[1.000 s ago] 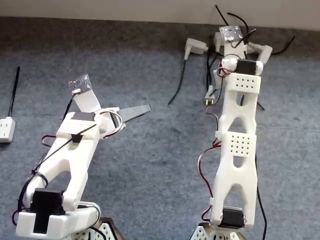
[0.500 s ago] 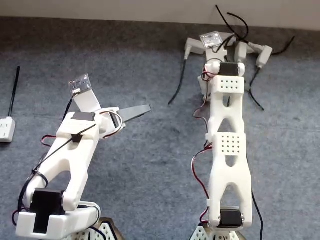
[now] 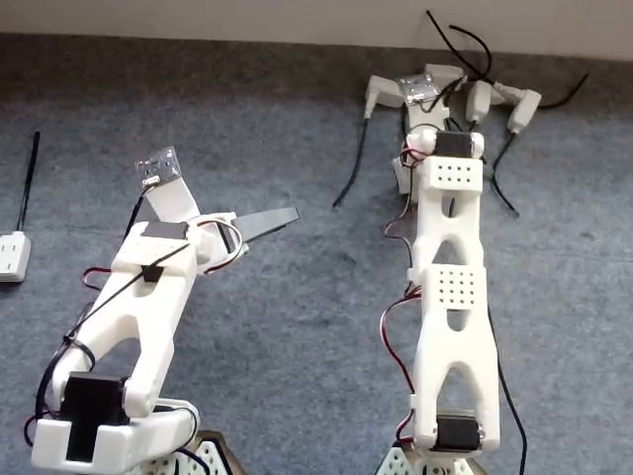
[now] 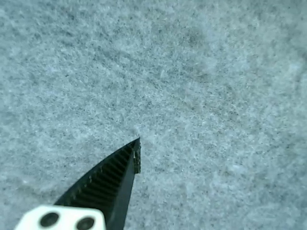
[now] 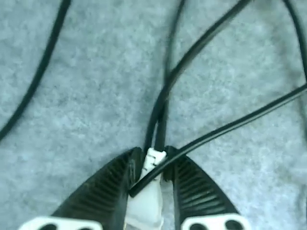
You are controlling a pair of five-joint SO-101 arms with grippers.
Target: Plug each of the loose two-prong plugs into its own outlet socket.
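Right hand (image 5: 152, 155) is pinched tight on a white plug (image 5: 145, 199), gripped by the body, I guess so its black cord (image 5: 160, 112) runs free out front; that's up at 1 o'clock on the table (image 3: 316, 297), among other cords (image 5: 43, 62)

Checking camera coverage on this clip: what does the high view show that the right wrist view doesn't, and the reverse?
High view: the whole left arm and right arm, the right one stretched toward the far cable tangle; a white outlet block at the picture's left edge; a loose white plug near the far edge. Right wrist view: the right gripper shut on a white plug, with a black cord crossing over it. Shared: the grey carpet and black cords running over it.
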